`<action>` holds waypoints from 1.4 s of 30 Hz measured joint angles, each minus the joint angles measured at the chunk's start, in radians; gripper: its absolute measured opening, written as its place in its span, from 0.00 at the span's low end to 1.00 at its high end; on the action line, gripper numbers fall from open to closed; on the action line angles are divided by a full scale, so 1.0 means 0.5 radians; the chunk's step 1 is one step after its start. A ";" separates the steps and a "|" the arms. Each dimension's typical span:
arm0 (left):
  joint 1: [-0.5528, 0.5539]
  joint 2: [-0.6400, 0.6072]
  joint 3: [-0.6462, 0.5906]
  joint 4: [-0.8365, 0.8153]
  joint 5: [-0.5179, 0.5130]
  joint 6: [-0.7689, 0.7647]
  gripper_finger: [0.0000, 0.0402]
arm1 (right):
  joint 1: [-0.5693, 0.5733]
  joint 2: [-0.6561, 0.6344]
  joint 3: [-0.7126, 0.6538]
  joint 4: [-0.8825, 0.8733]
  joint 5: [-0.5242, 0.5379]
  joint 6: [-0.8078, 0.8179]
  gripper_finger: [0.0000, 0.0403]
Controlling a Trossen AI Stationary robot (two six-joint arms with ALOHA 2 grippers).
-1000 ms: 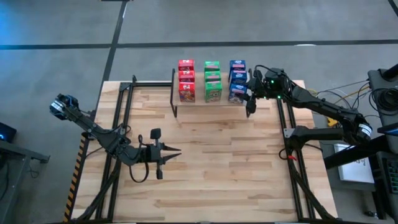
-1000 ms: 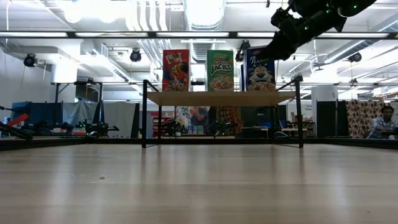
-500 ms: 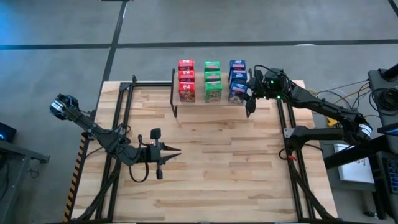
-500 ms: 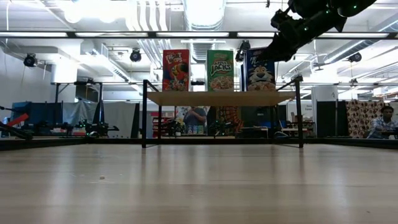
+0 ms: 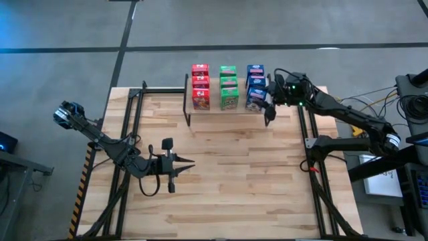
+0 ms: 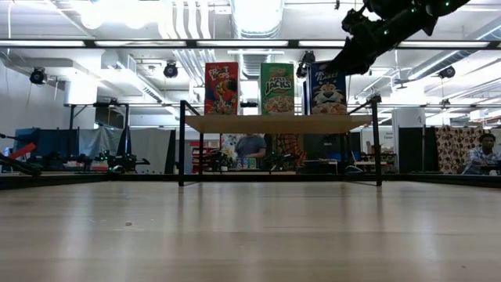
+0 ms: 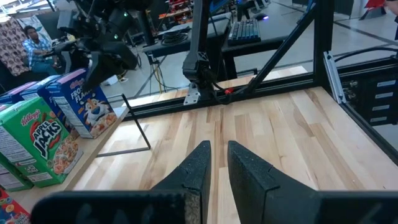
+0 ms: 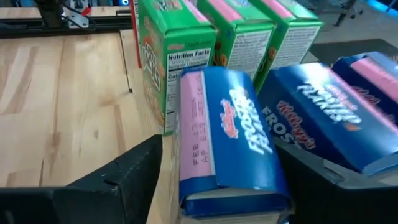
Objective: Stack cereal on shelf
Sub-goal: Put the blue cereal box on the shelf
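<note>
Nine boxes [image 5: 228,88] on shelf [image 6: 278,123]: red, green, blue rows. Right gripper [image 5: 268,100] spread wide astride front blue box [image 8: 230,146], released. Left gripper [image 5: 179,162] clenched, empty, well apart from shelf. Only retreat left.

Two dark, slender jointed arms — matte black links, thin black cables trailing along them; small green lights glow on the right arm's black wrist housing [image 5: 292,88] — the fingers [image 7: 198,169] are flat, black, tapered wedges.

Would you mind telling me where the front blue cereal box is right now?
In the high view, the front blue cereal box stands on the shelf at its right end, beside the green boxes, with the open right hand around it.
</note>
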 joint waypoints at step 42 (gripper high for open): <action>0.000 0.000 -0.002 -0.051 0.001 -0.012 0.09 | 0.729 -0.034 0.408 -0.836 0.919 0.610 0.03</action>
